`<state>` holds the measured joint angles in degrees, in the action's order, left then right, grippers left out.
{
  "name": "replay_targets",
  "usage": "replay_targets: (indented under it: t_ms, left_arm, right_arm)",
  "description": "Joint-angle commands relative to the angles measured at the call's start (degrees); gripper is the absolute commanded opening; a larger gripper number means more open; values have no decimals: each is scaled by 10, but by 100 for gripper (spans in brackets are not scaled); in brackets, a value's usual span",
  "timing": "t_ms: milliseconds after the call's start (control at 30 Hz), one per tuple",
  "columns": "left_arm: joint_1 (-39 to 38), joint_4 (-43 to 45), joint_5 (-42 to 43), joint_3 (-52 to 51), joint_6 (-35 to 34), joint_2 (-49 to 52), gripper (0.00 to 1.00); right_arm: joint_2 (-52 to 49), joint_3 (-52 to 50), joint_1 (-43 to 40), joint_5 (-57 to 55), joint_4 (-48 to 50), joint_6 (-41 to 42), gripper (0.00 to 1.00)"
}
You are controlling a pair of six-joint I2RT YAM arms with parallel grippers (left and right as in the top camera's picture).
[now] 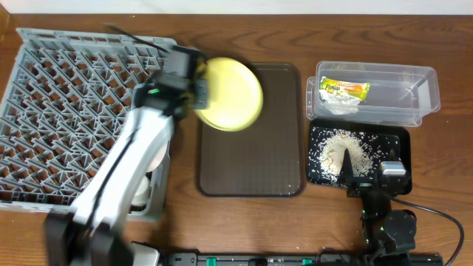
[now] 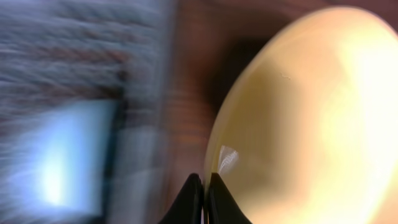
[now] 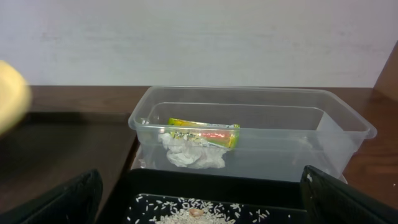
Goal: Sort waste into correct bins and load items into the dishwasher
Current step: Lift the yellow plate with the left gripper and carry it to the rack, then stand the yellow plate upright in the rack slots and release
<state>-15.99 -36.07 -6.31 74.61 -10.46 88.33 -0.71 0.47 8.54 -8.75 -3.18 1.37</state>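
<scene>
Beside the grey plastic dish rack, the left claw is clamped on the rim of the round pale yellow plate, over a corner of the dark brown serving tray. The right claw gapes wide and empty above the shallow black tray strewn with white rice grains. Behind that, the clear rectangular plastic tub holds the green-and-orange snack wrapper on crumpled whitish scraps.

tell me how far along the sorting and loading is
Done: the snack wrapper and a crumpled scrap lie in the clear tub, and the rice grains sit in the black tray. In hand: the left gripper is shut on the rim of the yellow plate, held over the brown tray's corner. Left: the plate is not in the dish rack yet.
</scene>
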Motion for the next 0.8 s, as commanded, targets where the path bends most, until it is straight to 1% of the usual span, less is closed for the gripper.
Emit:
replay_targets:
  t_ms: [0,33,100,200,267,400,567,667,767]
  left_arm:
    - [22,-70,-269,13,85,-102,6]
    - [26,-83,-323,13,103,-122,6]
    - [34,-94,-398,13,135,-152,7]
    - [50,-81,-444,13,167,-182,6]
    - [70,-65,-448,13,193,-189,6]
    - [116,-38,-448,13,276,-181,6]
    - [175,-2,-445,13,387,-145,6]
    - [199,17,-421,13,443,-123,6]
    - [205,37,-394,13,495,-101,6]
  right_arm:
    - [3,-2,-7,0,0,-6,99]
    - [3,-2,-7,0,-1,-6,99]
    - [3,-2,-7,0,-1,-6,99]
    - [3,-2,-7,0,0,-6,99]
    - [3,-2,-7,0,0,-6,99]
    - [3,-2,-7,0,-1,-6,99]
    - [3,-2,-7,0,-1,-6,99]
    - [3,-2,-7,0,0,-6,99]
    - [3,-2,-7,0,-1,-6,99]
